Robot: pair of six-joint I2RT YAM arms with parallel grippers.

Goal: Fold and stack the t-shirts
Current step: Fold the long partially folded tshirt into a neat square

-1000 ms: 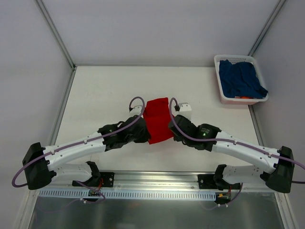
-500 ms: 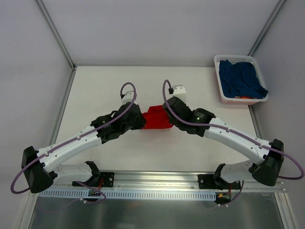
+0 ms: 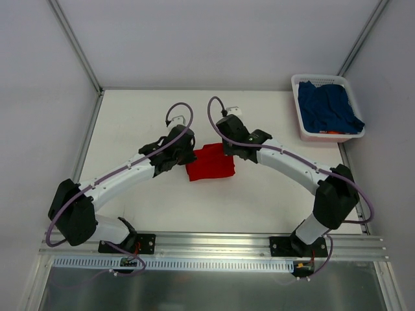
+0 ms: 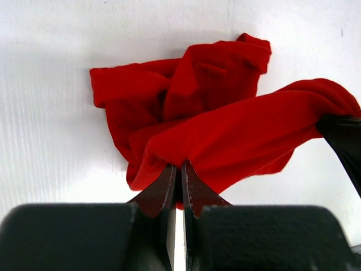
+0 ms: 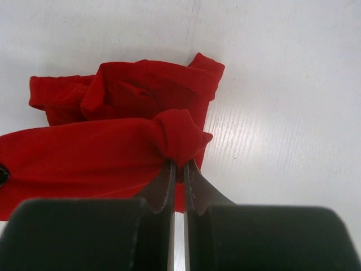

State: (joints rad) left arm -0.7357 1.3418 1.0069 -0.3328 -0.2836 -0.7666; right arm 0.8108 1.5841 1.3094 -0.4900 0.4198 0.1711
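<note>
Left claw (image 4: 176, 167) was pressed together on a fold of the bright red soft cloth t-shirt (image 4: 225, 130), pinching its edge on the side farther from the white plastic basket (image 3: 296, 97). Right claw (image 5: 177, 165) was likewise clamped on a bunched knot of the same cloth, on the side nearer the basket. Between both claws the cloth spanned as a band over the crumpled remainder, which rested on the white bench (image 3: 130, 116), well apart from the basket. Inside the basket lay the dark navy blue cloth t-shirt (image 3: 327, 107), crumpled.
</note>
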